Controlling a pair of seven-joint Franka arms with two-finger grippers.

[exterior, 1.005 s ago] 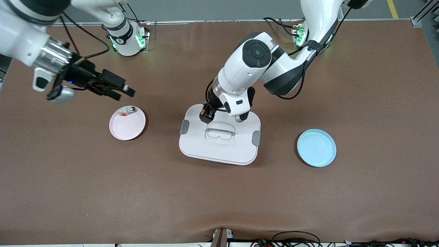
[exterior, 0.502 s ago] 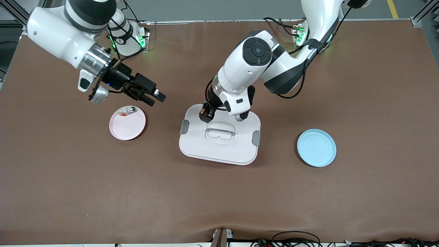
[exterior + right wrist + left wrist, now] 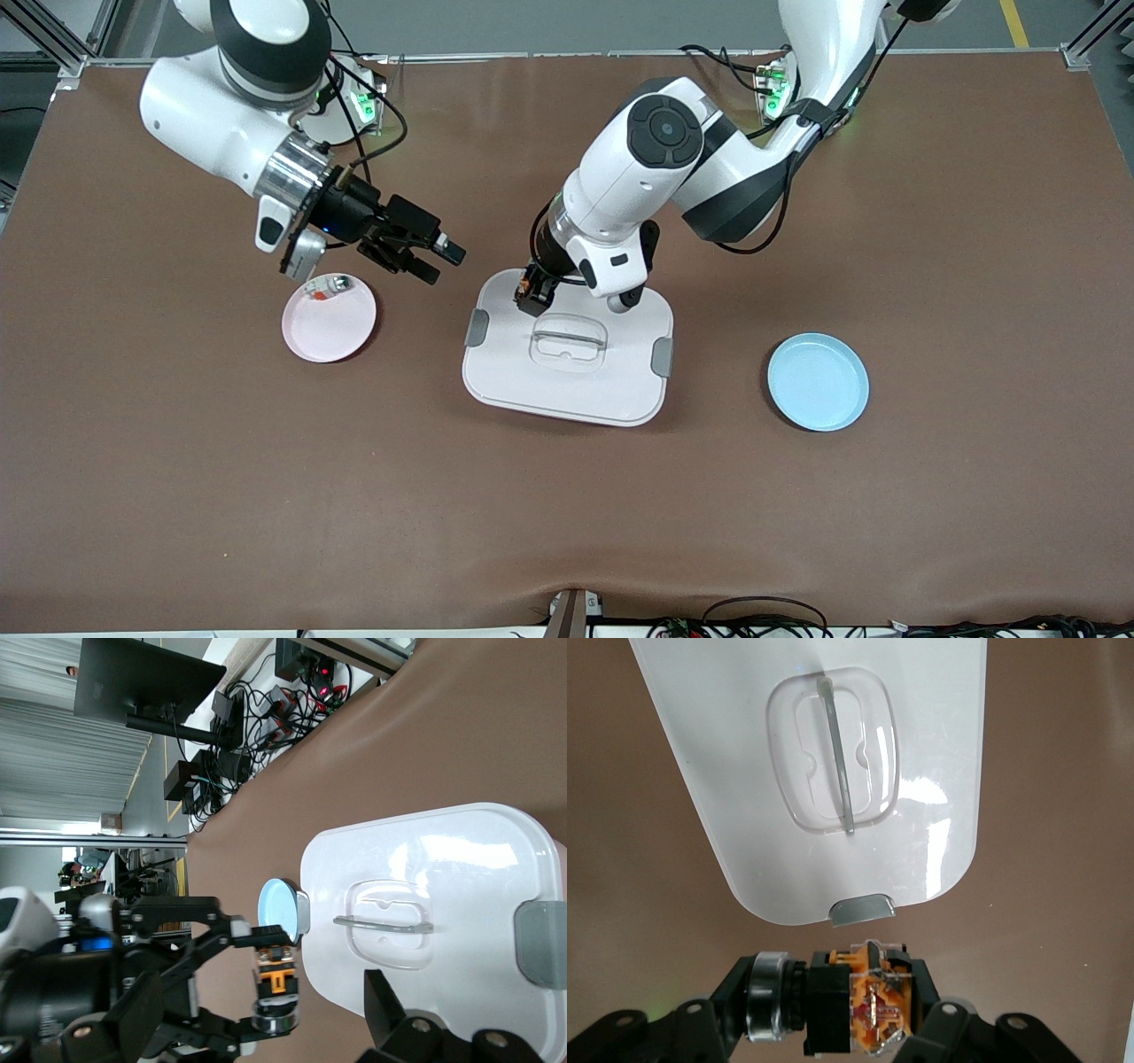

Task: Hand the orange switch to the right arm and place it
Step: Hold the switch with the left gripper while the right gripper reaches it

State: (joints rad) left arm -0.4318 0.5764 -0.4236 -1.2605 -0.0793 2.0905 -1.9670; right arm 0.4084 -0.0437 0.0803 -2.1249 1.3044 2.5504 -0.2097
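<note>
The orange switch (image 3: pixel 526 288) is a small black block with an orange face and a silver ring at one end. My left gripper (image 3: pixel 530 301) is shut on it. It hangs high above the corner of the white lid (image 3: pixel 576 390) that lies toward the right arm's end. The left wrist view shows the orange switch (image 3: pixel 873 1005) clamped crosswise between the black fingers. My right gripper (image 3: pixel 440 263) is open and empty. It hovers over bare table between the pink plate (image 3: pixel 330 332) and the lid, pointing at the switch (image 3: pixel 279 979), still a short gap away.
A pale whitish part (image 3: pixel 326 286) lies at the pink plate's edge, close under the right wrist. A blue plate (image 3: pixel 818 381) sits toward the left arm's end. The lid has grey clips (image 3: pixel 476 328) and a raised clear handle (image 3: pixel 569 344).
The right arm has swung in from its end of the table toward the middle, bringing its open gripper past the pink plate toward the switch. The left arm has stayed still.
</note>
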